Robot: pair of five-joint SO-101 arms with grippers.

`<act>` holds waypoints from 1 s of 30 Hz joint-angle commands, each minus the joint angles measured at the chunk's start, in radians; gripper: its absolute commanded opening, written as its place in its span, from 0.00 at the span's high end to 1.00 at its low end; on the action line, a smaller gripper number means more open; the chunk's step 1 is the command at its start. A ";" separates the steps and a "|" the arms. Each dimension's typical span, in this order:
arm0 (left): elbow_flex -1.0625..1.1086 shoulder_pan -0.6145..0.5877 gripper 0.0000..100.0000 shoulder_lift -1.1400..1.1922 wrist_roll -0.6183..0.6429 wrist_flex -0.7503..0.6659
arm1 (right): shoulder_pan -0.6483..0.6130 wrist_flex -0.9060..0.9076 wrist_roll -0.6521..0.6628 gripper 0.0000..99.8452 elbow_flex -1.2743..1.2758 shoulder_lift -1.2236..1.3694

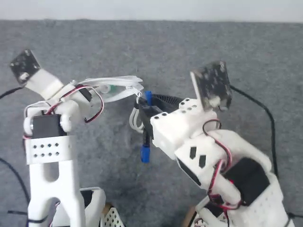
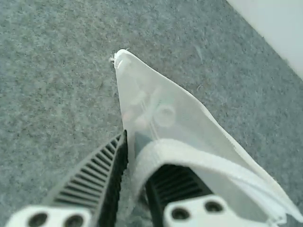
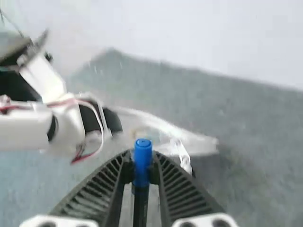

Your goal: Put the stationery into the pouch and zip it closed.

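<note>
Left claw [image 2: 137, 151] pinches the pouch [image 2: 161, 113] rim; right claw [image 3: 142, 158] grips a blue pen [image 3: 142, 147] (held lengthwise); best align it with the mouth before releasing.

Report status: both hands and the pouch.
Left hand shut on pouch. Right hand shut on blue pen, close to pouch, not yet inside. Pouch between them.

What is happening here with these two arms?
The left pincer is shut on one edge of a see-through pouch and holds it out over the grey table. The right pincer is shut on a blue pen, one end of which is close to the pouch. The pen is not yet inside. Some small things seem to lie in the pouch.
</note>
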 commanded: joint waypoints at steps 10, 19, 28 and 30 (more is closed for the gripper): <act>-0.062 0.006 0.99 -0.058 -0.009 -0.005 | 0.012 -0.777 -0.009 0.99 0.565 -0.357; -0.062 0.005 0.99 -0.058 -0.009 -0.002 | 0.010 -1.250 -0.003 0.99 0.829 -0.456; -0.062 0.003 0.99 -0.058 -0.009 -0.002 | 0.018 -1.394 0.000 0.99 0.885 -0.455; -0.062 0.003 0.99 -0.058 -0.009 -0.002 | 0.018 -1.394 0.000 0.99 0.885 -0.455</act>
